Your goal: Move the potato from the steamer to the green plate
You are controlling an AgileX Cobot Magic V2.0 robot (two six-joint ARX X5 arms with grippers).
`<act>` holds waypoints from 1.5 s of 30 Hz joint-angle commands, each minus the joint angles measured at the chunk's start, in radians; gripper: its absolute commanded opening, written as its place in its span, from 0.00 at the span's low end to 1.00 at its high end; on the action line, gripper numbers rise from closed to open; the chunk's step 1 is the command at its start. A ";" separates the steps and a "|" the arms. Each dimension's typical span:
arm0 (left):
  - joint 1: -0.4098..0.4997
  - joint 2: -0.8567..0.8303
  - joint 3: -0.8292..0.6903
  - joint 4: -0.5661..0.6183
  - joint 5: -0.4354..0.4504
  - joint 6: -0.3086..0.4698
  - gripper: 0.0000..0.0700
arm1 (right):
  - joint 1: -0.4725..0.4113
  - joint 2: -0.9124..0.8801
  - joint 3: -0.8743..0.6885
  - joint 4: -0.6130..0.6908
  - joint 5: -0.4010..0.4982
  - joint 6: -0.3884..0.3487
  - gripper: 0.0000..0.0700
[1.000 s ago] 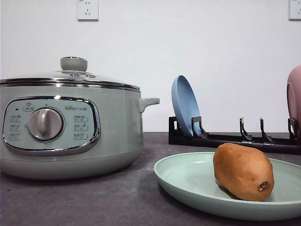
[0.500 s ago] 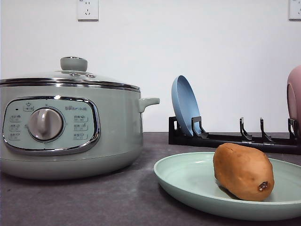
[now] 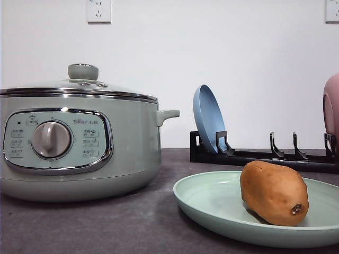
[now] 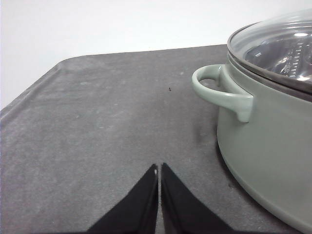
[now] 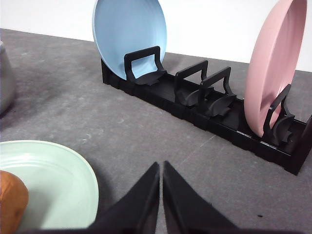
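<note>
Both grippers, left and right, hang closed and empty above the bench, potato unmoved on green plate.

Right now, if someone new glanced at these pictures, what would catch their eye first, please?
Probably the orange-brown potato, lying on the green plate at the front right of the table. Next, the big pale-green steamer on the left, lid on. Behind the plate, a black rack holds a blue plate and a pink dish upright.
</note>
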State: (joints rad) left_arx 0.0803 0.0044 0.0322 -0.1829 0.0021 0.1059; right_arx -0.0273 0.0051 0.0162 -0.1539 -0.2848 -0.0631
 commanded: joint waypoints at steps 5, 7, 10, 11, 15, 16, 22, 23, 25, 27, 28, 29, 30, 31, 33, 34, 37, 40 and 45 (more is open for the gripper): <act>0.002 -0.001 -0.020 -0.004 0.000 -0.006 0.00 | -0.001 -0.002 -0.005 -0.004 -0.003 0.011 0.00; 0.002 -0.001 -0.020 -0.004 0.000 -0.006 0.00 | -0.001 -0.002 -0.005 -0.004 -0.003 0.011 0.00; 0.002 -0.001 -0.020 -0.004 0.000 -0.006 0.00 | -0.001 -0.002 -0.005 -0.004 -0.003 0.011 0.00; 0.002 -0.001 -0.020 -0.004 0.000 -0.006 0.00 | -0.001 -0.002 -0.005 -0.004 -0.003 0.011 0.00; 0.002 -0.001 -0.020 -0.004 0.000 -0.006 0.00 | -0.001 -0.002 -0.005 -0.004 -0.003 0.011 0.00; 0.002 -0.001 -0.020 -0.004 0.000 -0.006 0.00 | -0.001 -0.002 -0.005 -0.004 -0.003 0.011 0.00; 0.002 -0.001 -0.020 -0.004 0.000 -0.006 0.00 | -0.001 -0.002 -0.005 -0.004 -0.003 0.011 0.00; 0.002 -0.001 -0.020 -0.004 0.000 -0.006 0.00 | -0.001 -0.002 -0.005 -0.004 -0.003 0.011 0.00; 0.002 -0.001 -0.020 -0.004 0.000 -0.006 0.00 | -0.001 -0.002 -0.005 -0.004 -0.003 0.011 0.00; 0.002 -0.001 -0.020 -0.004 0.000 -0.006 0.00 | -0.001 -0.002 -0.005 -0.004 -0.003 0.011 0.00; 0.002 -0.001 -0.020 -0.004 0.000 -0.006 0.00 | -0.001 -0.002 -0.005 -0.004 -0.003 0.011 0.00; 0.002 -0.001 -0.020 -0.004 0.000 -0.006 0.00 | -0.001 -0.002 -0.005 -0.004 -0.003 0.011 0.00; 0.002 -0.001 -0.020 -0.004 0.000 -0.006 0.00 | -0.001 -0.002 -0.005 -0.004 -0.003 0.011 0.00; 0.002 -0.001 -0.020 -0.004 0.000 -0.006 0.00 | -0.001 -0.002 -0.005 -0.004 -0.003 0.011 0.00; 0.002 -0.001 -0.020 -0.004 0.000 -0.006 0.00 | -0.001 -0.002 -0.005 -0.004 -0.003 0.011 0.00; 0.002 -0.001 -0.020 -0.004 0.000 -0.006 0.00 | -0.001 -0.002 -0.005 -0.004 -0.003 0.011 0.00; 0.002 -0.001 -0.020 -0.004 0.000 -0.006 0.00 | -0.001 -0.002 -0.005 -0.004 -0.003 0.011 0.00; 0.002 -0.001 -0.020 -0.004 0.000 -0.006 0.00 | -0.001 -0.002 -0.005 -0.004 -0.003 0.011 0.00; 0.002 -0.001 -0.020 -0.004 0.000 -0.006 0.00 | -0.001 -0.002 -0.005 -0.004 -0.003 0.011 0.00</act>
State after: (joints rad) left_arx 0.0803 0.0044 0.0322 -0.1829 0.0021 0.1059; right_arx -0.0273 0.0051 0.0162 -0.1539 -0.2848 -0.0631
